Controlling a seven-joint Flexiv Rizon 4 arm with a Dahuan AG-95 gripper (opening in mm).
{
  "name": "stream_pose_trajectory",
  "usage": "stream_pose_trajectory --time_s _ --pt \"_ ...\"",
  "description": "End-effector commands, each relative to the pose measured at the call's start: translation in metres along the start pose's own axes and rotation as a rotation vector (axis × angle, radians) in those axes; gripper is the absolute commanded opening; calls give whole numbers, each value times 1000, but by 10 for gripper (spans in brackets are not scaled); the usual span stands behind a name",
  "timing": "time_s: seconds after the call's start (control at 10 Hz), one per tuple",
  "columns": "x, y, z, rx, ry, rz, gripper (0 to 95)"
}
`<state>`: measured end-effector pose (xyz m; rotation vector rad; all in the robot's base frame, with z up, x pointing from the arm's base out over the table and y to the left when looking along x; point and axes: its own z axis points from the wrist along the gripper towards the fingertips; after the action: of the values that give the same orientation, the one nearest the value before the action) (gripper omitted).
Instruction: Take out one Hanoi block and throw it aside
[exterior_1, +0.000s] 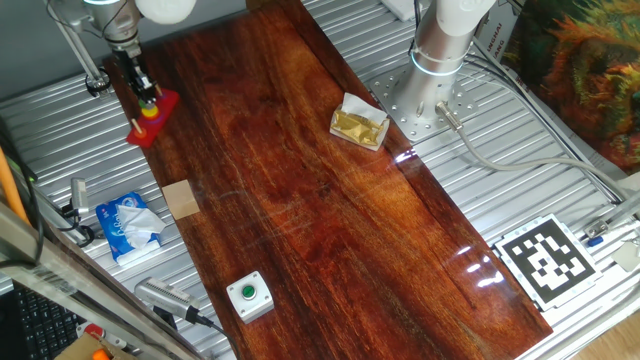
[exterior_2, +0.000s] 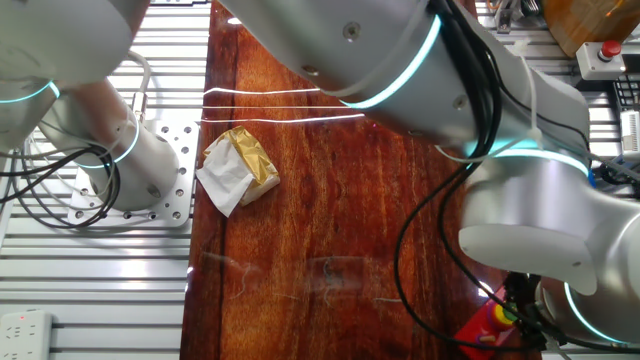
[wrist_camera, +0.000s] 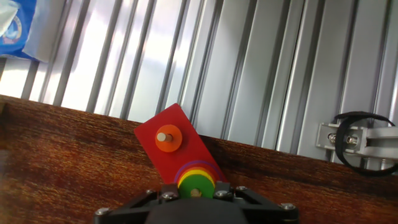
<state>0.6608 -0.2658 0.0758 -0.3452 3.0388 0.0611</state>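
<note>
The Hanoi block (wrist_camera: 196, 185) is a small green ring on top of a stack of yellow, red and purple rings, on a peg of the red base (wrist_camera: 163, 155). An orange ring (wrist_camera: 168, 139) sits on another peg. My gripper (wrist_camera: 196, 190) is right at the stack. Its two dark fingertips (wrist_camera: 166, 190) press against the green ring's left and right sides, and the peg tip still shows in the ring's hole. In one fixed view the gripper (exterior_1: 147, 96) stands over the base (exterior_1: 158, 120) at the far left table edge. In the other fixed view the arm hides most of the base (exterior_2: 484, 326).
A gold tissue pack with a white tissue sticking out lies at the table's right edge. A wooden block (exterior_1: 181, 198), a blue tissue pack (exterior_1: 130, 225) and a green button box (exterior_1: 249, 295) sit along the left edge. A second arm's base (exterior_1: 430, 95) stands behind. A metal bracket with a cable (wrist_camera: 360, 143) is on the ribbed surface.
</note>
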Motion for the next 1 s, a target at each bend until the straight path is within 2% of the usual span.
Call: stream_pose_trajectory --time_s 0.1,0.6,1.0 --pt "4 1 -4 1 6 -1 190" --pt "13 4 -21 2 25 5 190" --pt "29 21 -42 7 51 40 190"
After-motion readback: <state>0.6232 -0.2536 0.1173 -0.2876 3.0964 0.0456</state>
